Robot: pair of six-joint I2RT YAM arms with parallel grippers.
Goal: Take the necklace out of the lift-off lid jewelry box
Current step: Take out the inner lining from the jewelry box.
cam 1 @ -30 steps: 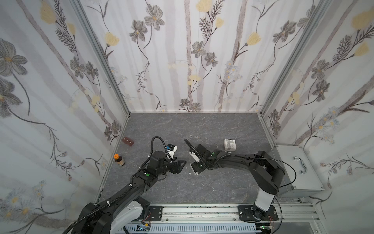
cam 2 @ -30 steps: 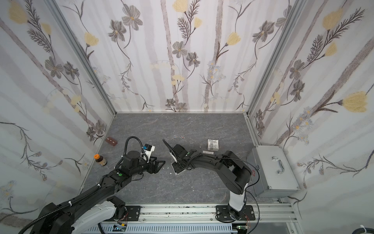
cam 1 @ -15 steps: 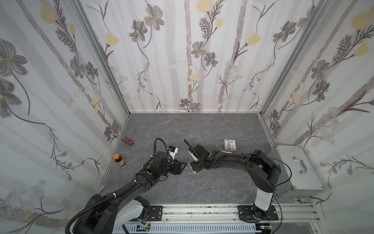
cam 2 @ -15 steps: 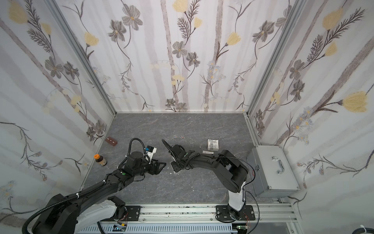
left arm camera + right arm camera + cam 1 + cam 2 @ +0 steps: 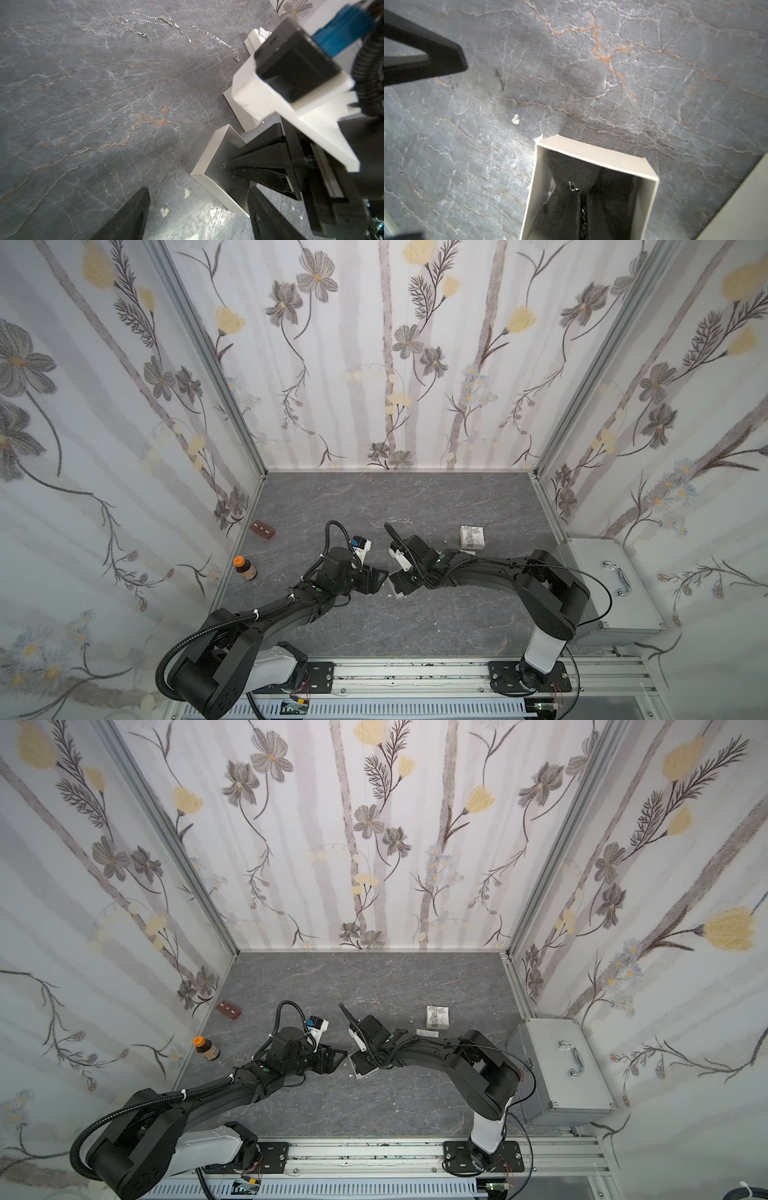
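one thin silver necklace (image 5: 581, 209) in box (image 5: 591, 153), right claw (image 5: 228, 166) pinched on it; left claw (image 5: 197, 191) wide, empty

My left arm (image 5: 299, 605) and right arm (image 5: 490, 572) are both matte black, with black jaws and ribbed pads (image 5: 143, 205). Behind the right jaws I see a white mount (image 5: 270, 97), a blue connector (image 5: 340, 39) and a ribbed black hose (image 5: 367, 72). Farthest from the jaws, white base shells (image 5: 540, 655) meet black screwed plates (image 5: 318, 676).
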